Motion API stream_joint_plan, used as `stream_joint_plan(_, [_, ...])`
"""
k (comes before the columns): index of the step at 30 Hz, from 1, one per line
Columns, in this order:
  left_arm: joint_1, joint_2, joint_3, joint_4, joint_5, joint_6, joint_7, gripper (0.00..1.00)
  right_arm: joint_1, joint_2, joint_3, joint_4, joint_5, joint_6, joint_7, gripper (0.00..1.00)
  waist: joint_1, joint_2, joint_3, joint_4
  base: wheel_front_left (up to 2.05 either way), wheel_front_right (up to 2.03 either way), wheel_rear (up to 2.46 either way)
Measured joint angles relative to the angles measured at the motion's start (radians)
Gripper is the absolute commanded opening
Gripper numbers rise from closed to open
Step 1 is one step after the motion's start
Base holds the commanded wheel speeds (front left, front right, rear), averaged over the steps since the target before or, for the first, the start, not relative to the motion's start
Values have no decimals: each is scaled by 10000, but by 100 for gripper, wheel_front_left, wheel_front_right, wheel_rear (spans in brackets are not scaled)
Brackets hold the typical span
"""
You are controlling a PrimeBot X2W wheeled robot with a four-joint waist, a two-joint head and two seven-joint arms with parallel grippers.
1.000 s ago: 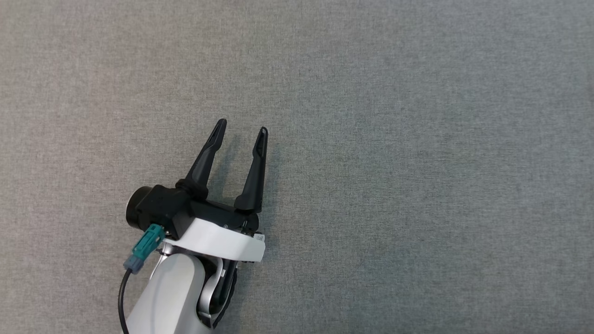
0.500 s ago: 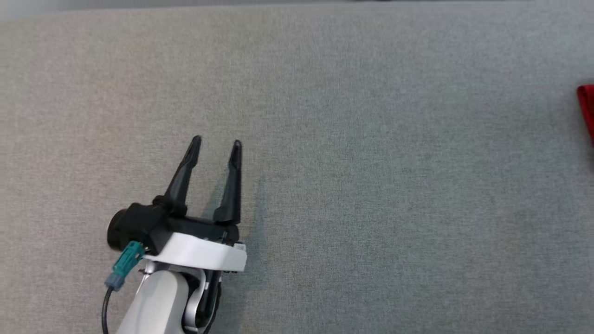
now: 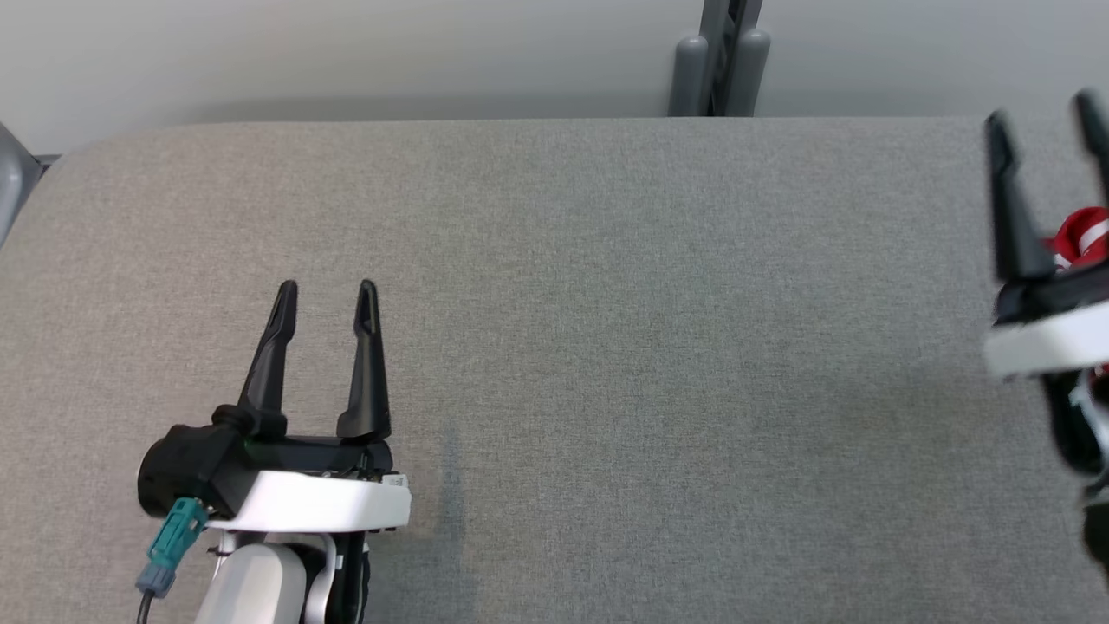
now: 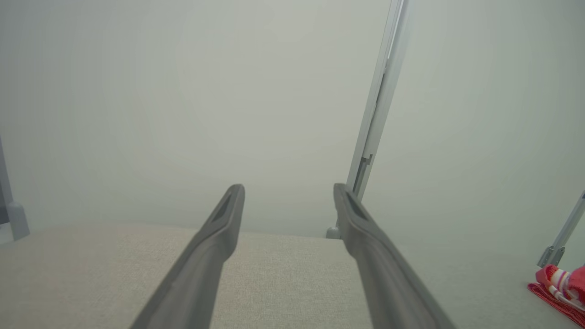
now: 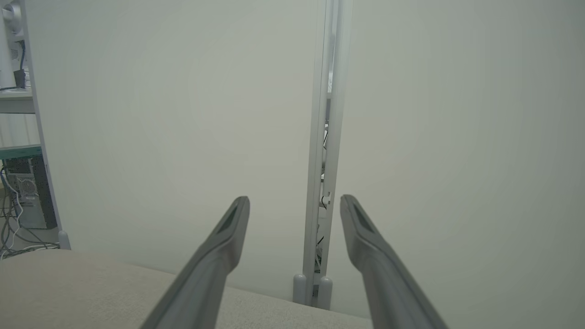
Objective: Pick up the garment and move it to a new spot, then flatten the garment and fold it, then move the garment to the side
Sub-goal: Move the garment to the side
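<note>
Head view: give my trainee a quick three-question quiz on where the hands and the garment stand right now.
1. True or false: the left hand is shut on the red-and-white garment.
2. Pick one: the garment lies by which edge of the head view? A left; B right; C bottom.
3. Fill in: the right hand stands ____, with nothing between its fingers.

Key: 1 false, it is open and far from the garment; 2 B; 3 open.

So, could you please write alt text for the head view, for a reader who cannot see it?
A grey fabric-covered table with the open left end effector at lower left and the open right end effector, blurred, at the right edge, partly hiding a red and white garment.
</note>
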Motion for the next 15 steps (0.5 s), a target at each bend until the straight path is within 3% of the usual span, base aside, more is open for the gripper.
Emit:
stream_joint_plan(7, [369,13,144,-71,-123,146,-2,100,1919,1695,-671,-855,-1710,2,-48,100,0,0,-241,122,0,0,0])
stream_joint_plan(15, [701,4,-88,167,-44,107,4,100,3107,2685,-1187,-1133,-3037,2,-48,100,0,0,-373,255,0,0,0])
